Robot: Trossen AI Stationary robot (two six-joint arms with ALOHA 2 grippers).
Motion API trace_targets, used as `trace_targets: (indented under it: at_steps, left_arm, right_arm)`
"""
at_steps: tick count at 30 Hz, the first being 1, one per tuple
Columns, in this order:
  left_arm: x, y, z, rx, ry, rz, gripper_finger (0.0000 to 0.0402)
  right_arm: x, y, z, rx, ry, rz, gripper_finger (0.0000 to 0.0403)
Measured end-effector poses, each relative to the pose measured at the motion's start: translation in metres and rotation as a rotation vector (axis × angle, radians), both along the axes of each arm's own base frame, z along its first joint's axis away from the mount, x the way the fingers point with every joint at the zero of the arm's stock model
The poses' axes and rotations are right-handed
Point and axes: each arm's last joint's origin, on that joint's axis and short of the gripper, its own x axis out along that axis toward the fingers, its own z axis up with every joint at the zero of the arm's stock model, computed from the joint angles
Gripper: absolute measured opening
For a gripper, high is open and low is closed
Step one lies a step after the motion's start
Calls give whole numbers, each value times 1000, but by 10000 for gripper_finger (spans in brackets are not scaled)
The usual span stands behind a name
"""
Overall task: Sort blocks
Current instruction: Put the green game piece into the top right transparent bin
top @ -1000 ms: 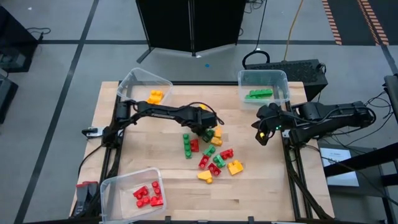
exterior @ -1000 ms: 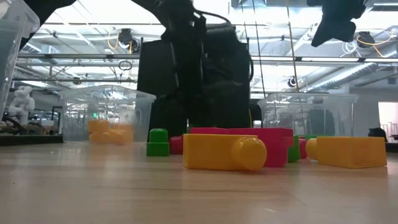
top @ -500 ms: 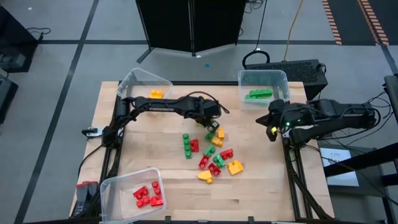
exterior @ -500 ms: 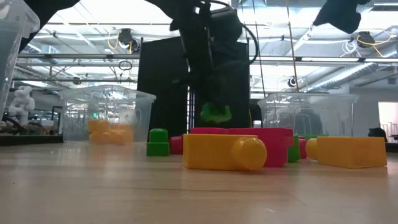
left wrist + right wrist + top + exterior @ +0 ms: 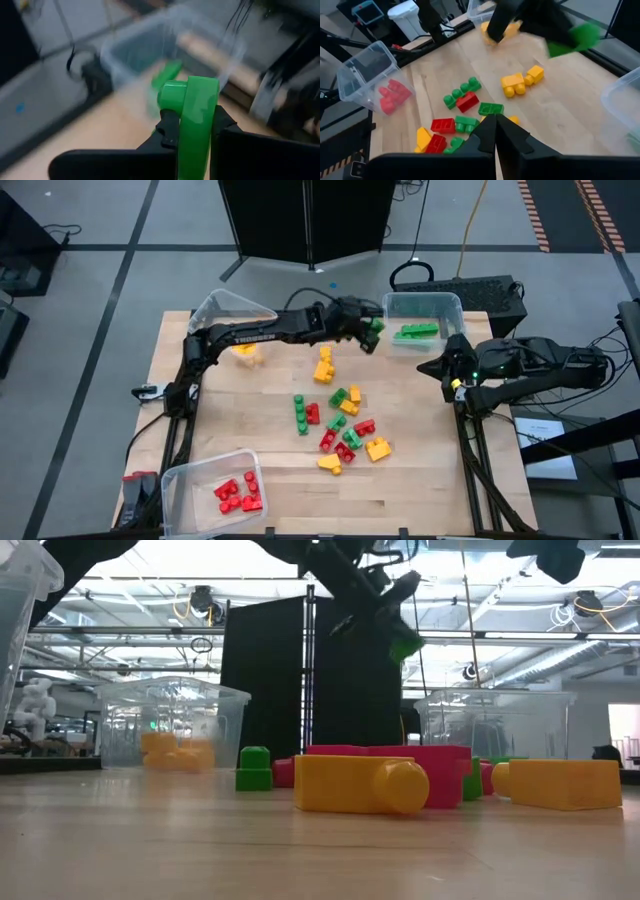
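Note:
My left gripper (image 5: 368,330) hangs above the table's far right part, shut on a green block (image 5: 375,338), close to the clear bin (image 5: 448,308) that holds green blocks (image 5: 415,331). The low view shows this block (image 5: 405,643) high above the table. A pile of red, yellow and green blocks (image 5: 340,425) lies on the table's middle. A yellow block (image 5: 323,367) lies apart from it on the far side. My right gripper (image 5: 438,367) is shut on nothing, raised at the table's right edge. My left gripper pinches the green block by its two flat sides (image 5: 196,131) between its two fingers (image 5: 169,134). The fingers slant down, coming from the table's left. The block stands on edge in the hold, a round stud (image 5: 171,95) sticking out sideways, lifted clear of the table.
A clear bin with yellow blocks (image 5: 232,310) stands at the far left corner, partly under my left arm. Another bin with red blocks (image 5: 182,485) stands at the near left corner. Bare wood lies along the near edge and to the right of the pile.
My left gripper has risen out of the pile with the green block, tipped from pointing down to nearly level, and swung toward the far right, up to the green bin. My right gripper has drawn back toward the table's right edge.

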Motion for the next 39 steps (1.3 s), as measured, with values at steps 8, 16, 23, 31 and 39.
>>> trace_targets:
  at_steps: [8,16,23,31,39]
  left_arm:
    - [19,27,3,116,-268,-32,0]
    - [41,44,-42,104,-344,-41,0]
    - [50,48,-55,112,-450,-41,0]
    - [50,48,-51,271,-415,-69,0]
    - [55,49,-70,311,-354,-151,0]
  right_arm:
    - [0,0,0,-28,6,16,6]
    - [0,0,0,-62,14,28,6]
    - [0,-1,0,-88,18,22,6]
    - [0,-1,0,-93,19,25,6]
    - [0,-1,0,-89,18,23,6]
